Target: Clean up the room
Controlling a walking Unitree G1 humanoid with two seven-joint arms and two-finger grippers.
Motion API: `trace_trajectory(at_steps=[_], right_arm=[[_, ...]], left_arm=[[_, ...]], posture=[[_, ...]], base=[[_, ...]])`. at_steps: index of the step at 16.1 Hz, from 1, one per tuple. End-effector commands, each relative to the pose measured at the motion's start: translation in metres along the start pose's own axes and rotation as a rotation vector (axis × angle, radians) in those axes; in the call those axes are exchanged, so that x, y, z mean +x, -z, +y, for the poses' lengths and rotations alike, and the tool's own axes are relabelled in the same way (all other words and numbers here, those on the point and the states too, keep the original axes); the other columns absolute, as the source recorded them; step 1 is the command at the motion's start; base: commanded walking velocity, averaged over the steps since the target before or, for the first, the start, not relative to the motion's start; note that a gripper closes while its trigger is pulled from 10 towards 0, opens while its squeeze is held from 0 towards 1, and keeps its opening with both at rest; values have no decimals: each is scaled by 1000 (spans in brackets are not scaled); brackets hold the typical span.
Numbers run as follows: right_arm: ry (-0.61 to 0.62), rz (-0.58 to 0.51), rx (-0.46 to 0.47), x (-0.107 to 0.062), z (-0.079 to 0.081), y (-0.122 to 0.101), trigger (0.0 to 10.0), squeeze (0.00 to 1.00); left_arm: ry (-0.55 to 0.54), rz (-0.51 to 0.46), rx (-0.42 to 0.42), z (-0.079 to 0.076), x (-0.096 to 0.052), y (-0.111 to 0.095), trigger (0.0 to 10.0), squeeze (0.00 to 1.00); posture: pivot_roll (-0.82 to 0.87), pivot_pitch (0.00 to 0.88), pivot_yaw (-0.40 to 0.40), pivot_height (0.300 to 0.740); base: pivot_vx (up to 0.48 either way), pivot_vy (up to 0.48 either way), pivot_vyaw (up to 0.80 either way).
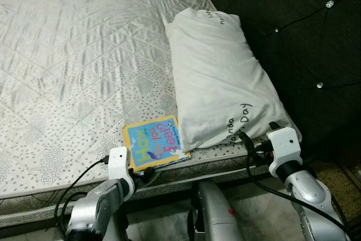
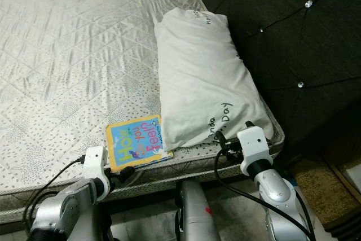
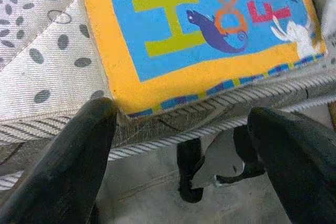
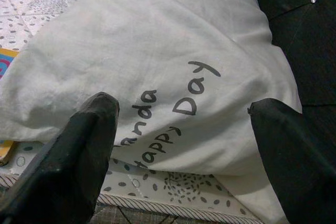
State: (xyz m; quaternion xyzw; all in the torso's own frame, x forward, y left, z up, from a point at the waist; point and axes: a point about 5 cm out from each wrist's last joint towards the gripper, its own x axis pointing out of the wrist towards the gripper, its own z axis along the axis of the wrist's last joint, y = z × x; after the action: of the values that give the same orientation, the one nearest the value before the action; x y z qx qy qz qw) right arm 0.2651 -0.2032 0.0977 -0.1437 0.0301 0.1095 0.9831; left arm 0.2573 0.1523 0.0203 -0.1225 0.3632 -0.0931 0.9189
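Observation:
A children's book (image 1: 154, 142) with a blue cover and yellow border lies flat at the near edge of the mattress (image 1: 67, 71), one corner tucked under a white pillow (image 1: 217, 74) printed with dark lettering. My left gripper (image 3: 181, 145) is open just below the mattress edge, its fingers (image 3: 68, 166) spread either side of the book's (image 3: 210, 19) near edge, touching nothing. My right gripper (image 4: 184, 145) is open too, held close in front of the pillow's (image 4: 173, 51) near end with nothing between its fingers.
A black tufted headboard (image 1: 293, 32) stands along the right side of the bed. The mattress's piped edge (image 3: 157, 129) runs just under the book. Tiled floor and cables lie below by my body (image 1: 217, 213).

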Motion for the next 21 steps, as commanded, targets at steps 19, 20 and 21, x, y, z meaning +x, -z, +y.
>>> trace_trajectory(at_steps=[19, 20, 21], right_arm=[[21, 0, 0, -1, -3, 0, 10000, 0], [20, -1, 1, -1, -3, 1, 10000, 0], [19, -1, 1, -1, -3, 0, 10000, 0]], left_arm=[[73, 71, 123, -25, 25, 10, 10000, 702], [77, 71, 143, -25, 25, 10, 10000, 702], [86, 61, 168, -27, 24, 8, 10000, 635]], posture=[[-228, 152, -43, 600], [-228, 152, -43, 600], [-228, 152, -43, 600]], base=[[0, 0, 0], [0, 0, 0], [0, 0, 0]])
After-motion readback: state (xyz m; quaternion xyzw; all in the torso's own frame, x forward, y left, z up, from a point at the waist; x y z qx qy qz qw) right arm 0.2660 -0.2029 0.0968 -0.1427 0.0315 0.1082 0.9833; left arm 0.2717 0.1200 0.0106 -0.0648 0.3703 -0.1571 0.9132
